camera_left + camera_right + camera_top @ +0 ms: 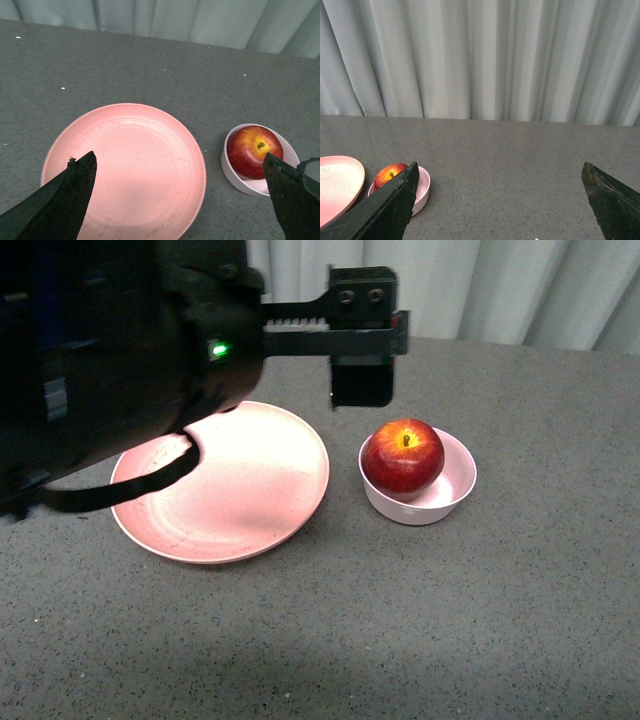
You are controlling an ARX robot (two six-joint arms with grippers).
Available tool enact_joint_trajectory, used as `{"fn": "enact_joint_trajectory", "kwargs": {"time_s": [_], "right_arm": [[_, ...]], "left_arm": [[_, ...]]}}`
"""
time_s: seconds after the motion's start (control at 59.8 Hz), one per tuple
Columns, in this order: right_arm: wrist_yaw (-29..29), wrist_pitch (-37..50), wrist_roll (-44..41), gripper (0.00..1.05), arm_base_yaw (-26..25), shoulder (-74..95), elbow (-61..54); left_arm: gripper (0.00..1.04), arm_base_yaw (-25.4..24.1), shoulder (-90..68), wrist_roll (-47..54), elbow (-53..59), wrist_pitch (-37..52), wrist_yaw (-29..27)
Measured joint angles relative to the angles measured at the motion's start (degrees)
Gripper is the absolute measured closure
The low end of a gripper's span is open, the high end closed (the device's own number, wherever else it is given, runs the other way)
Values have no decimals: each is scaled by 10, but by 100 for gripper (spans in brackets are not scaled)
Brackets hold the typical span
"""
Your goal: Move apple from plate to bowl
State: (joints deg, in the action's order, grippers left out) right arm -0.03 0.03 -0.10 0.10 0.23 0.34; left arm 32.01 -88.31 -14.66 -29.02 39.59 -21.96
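Apple: the round, glossy dark-red apple (403,454) with a yellow patch around its stem sat in the small, deep pale pink bowl (450,495), stem up, leaning toward the bowl's left side.
Bowl: it stood on the grey speckled table (480,620) just right of the wide, shallow salmon-pink plate (250,490), close beside it but not touching.
Plate: nothing lay on it in the front view, and its far-left part was hidden behind the arm.
Left arm: the bulky black arm (110,360) filled the upper left of the front view, reaching out above the plate, a green light showing on its housing and a black cable looping under it.
Left gripper: the black left gripper (180,195) hung spread wide and released, nothing between its fingers (65,195); in the left wrist view one finger lay over the plate, the other over the bowl's near right side.
Right gripper: the right gripper (502,205) was likewise parted and empty, held above bare table, facing pale grey curtains (480,55), with plate, bowl and apple off to one side.
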Motion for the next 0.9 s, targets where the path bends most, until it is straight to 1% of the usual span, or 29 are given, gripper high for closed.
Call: {"fn": "enact_joint_trajectory", "kwargs": {"time_s": [0.084, 0.117, 0.134, 0.151, 0.218, 0.251, 0.318, 0.418, 0.569, 0.703, 0.904], "right_arm": [[0, 0, 0, 9, 0, 0, 0], [-1, 0, 0, 9, 0, 0, 0], [-1, 0, 0, 9, 0, 0, 0], [-1, 0, 0, 9, 0, 0, 0], [-1, 0, 0, 9, 0, 0, 0], [0, 0, 0, 9, 0, 0, 0], [1, 0, 0, 9, 0, 0, 0], [0, 0, 0, 9, 0, 0, 0], [0, 0, 0, 9, 0, 0, 0], [0, 0, 0, 9, 0, 0, 0], [0, 0, 0, 9, 0, 0, 0]], "left_arm": [[8, -3, 12, 13, 19, 15, -15], [14, -6, 5, 42, 41, 92, -50], [16, -8, 4, 49, 47, 113, -55], [20, -12, 3, 65, 62, 151, -59], [30, -32, 18, 98, 102, 238, -52], [36, -45, 34, 108, 118, 256, -46], [54, -82, 98, 127, 158, 258, -14], [77, -125, 170, 136, 207, 223, 32], [101, -167, 247, 135, 238, 177, 70], [101, -196, 316, 140, 257, 128, 103], [101, -235, 418, 142, 276, 47, 136]]}}
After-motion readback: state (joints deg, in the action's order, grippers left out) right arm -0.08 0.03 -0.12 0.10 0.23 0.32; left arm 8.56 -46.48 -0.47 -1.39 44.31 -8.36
